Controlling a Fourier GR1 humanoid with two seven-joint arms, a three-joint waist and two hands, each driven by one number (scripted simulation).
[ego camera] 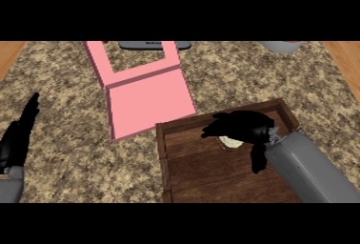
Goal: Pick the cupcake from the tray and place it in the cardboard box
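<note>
1. Two hands were in view: the right hand (239, 126) was held over the cupcake (230, 141), fingers open and not yet closed around it, on the wooden tray (204, 176) at lower centre-right.
2. Left hand (17, 138) rested at the left edge, fingers straight.
3. Judgement: the grasp should close around the cupcake's sides, then lift straight up before travelling to the pink box (144, 95) at upper centre.
4. Tray: dark planked wood with a raised rim. Box: flat, smooth pink panels, lying open. Counter (70, 86): speckled brown stone. Cupcake: pale, mostly hidden.
</note>
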